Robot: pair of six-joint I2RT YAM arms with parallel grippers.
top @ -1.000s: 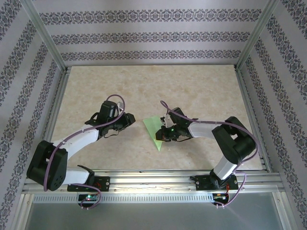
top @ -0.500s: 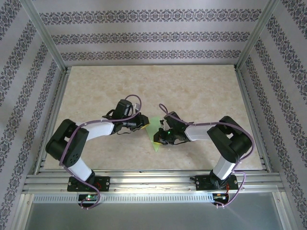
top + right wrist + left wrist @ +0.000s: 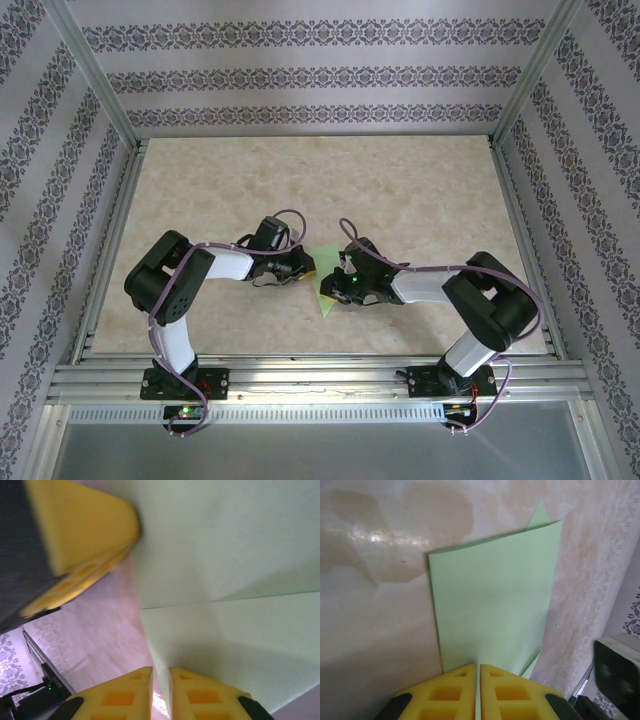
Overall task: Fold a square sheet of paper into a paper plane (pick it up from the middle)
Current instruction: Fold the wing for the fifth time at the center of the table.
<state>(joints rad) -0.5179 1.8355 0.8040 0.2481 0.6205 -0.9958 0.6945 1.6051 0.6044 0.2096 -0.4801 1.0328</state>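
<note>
Left gripper point(image 3: 477, 666): I see the jaws pressed together on one edge of the folded sheet of paper point(image 3: 490, 600), pale green, pinched between the yellow pads. Right gripper point(image 3: 160, 670): jaws a thin slit apart at the paper's edge; I cannot tell whether they grip it. Sheet lies mid-counter point(image 3: 400, 190), slightly toward the near edge, between both grippers.

Bright, even overhead light. Left wrist view: white glare on the glossy beige marbled desk point(image 3: 380, 535), shadow near left. Right wrist view: pale green paper sheet point(image 3: 225, 540) blurred.
</note>
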